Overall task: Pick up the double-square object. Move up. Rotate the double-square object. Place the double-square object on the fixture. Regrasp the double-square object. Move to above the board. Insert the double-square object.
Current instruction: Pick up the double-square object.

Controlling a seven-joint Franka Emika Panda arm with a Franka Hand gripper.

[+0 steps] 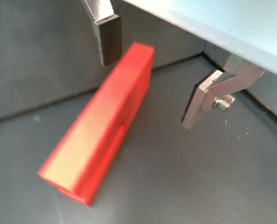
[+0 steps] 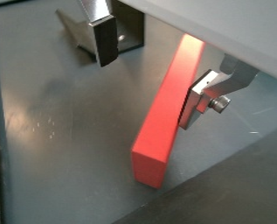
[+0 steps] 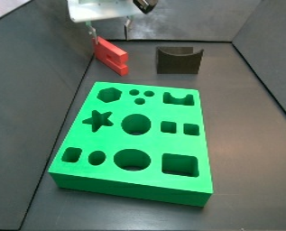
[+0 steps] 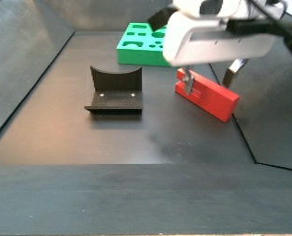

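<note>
The double-square object (image 1: 106, 122) is a long red block standing on its long narrow edge on the dark floor by the side wall, also seen in the other views (image 2: 164, 114) (image 3: 110, 54) (image 4: 210, 95). My gripper (image 1: 150, 92) (image 2: 148, 92) hangs open over one end of it, with one silver finger (image 1: 107, 44) on either side and a gap to the block on both. Nothing is held. In the side views the gripper (image 4: 210, 76) (image 3: 109, 38) sits right above the block. The dark notched fixture (image 3: 178, 60) (image 4: 113, 90) stands apart from it. The green board (image 3: 139, 135) (image 4: 142, 44) lies further off.
Grey walls enclose the floor; the red block lies close to one wall (image 3: 60, 54). Part of the fixture (image 2: 127, 35) shows behind a finger in a wrist view. The board has star, hexagon, circle and square holes.
</note>
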